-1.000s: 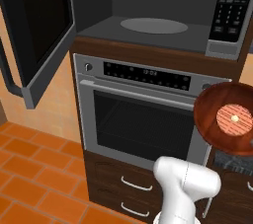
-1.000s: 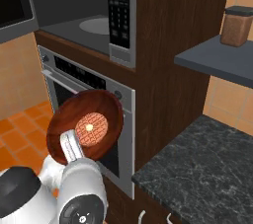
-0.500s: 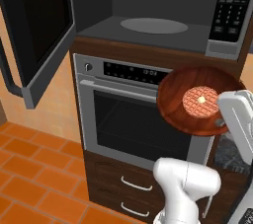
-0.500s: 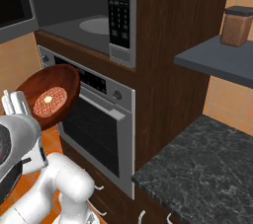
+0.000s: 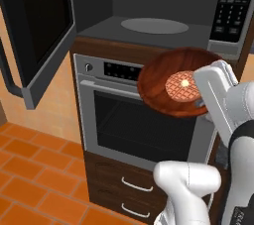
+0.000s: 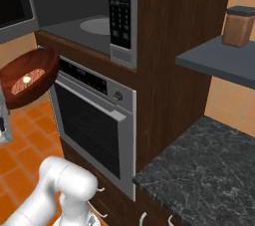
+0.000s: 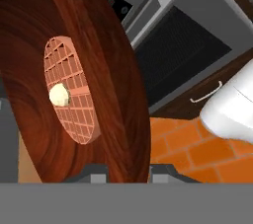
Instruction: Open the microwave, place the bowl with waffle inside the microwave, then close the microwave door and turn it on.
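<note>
The gripper [image 7: 127, 171] is clenched on the rim of the bowl [image 5: 163, 90], with one finger on each side of the rim wall, as the hand view shows. The bowl hangs in the air in front of the oven [image 5: 134, 120], level with the oven's control panel and below the open cavity of the microwave [image 5: 149, 6]. It is not inside the microwave yet. The waffle [image 5: 180, 85] lies in the middle of the bowl, with a pale dot at its centre. The microwave door [image 5: 42, 30] stands wide open to the left of the cavity, and the round turntable [image 5: 155, 26] is free to receive the bowl.

In my judgement the bowl is stiff and glossy, so it may slip between the fingers if the hold is weak. It is held at one edge only, so its weight pulls on the far side and it can tilt. The waffle is light and loose and nothing fixes it; in the left base view the bowl leans a little, so a steeper tilt could let the waffle slide out. The rim is the right place for the hold, because the bowl is too wide to take across.
</note>
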